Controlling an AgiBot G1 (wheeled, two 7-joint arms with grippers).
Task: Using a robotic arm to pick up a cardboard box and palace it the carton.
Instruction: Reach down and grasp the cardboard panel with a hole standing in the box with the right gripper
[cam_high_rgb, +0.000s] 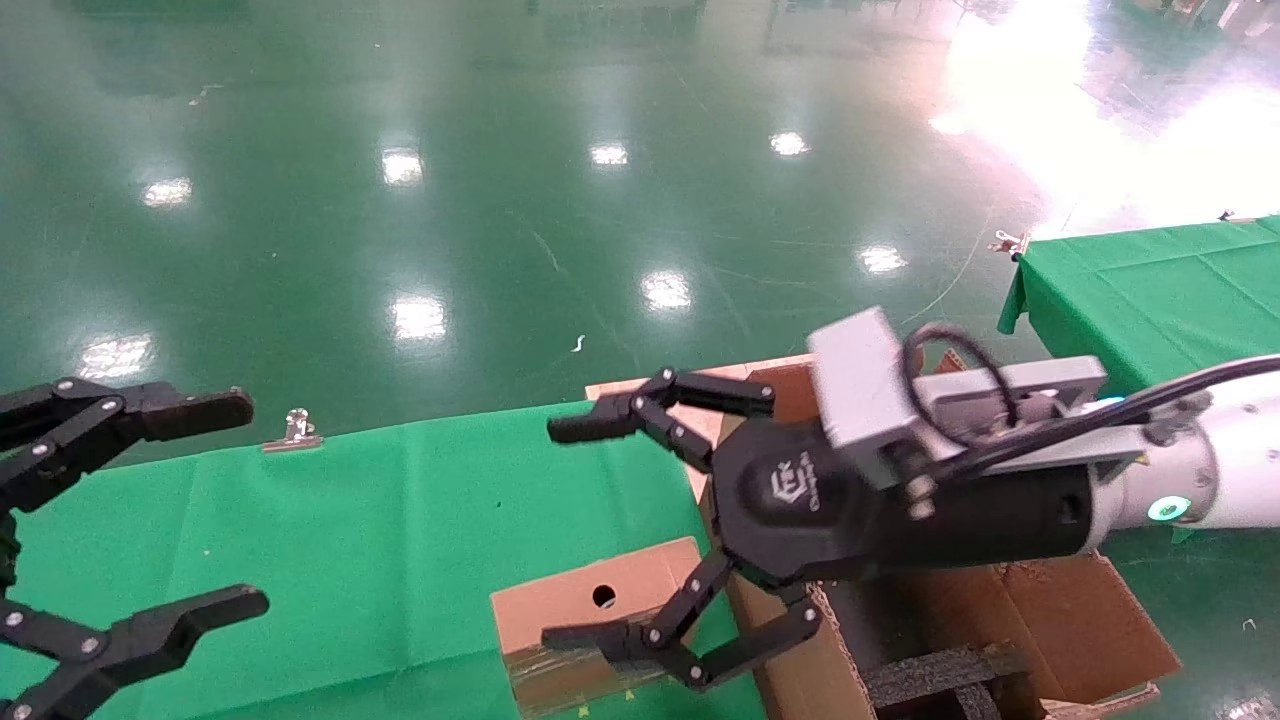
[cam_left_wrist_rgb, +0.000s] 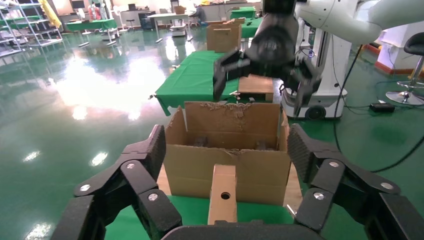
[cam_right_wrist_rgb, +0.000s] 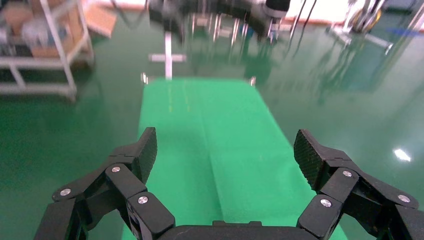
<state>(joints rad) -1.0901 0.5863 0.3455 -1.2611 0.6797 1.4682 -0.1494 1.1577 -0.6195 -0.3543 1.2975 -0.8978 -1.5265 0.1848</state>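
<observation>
Cardboard box (cam_high_rgb: 590, 625) sits on the green surface (cam_high_rgb: 350, 540) by its edge, close to the carton (cam_high_rgb: 1000, 620). The right end effector (cam_high_rgb: 590, 530) hangs spread wide above it. The left end effector (cam_high_rgb: 215, 505) is spread too.

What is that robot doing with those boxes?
It is getting ready to grab a box. The right gripper hangs wide open above the green table, right over the small cardboard box with a round hole in its side. That box still lies on the table, next to the big carton it should go into. Nothing is being held yet. The left gripper waits open at the table's other end.
</observation>
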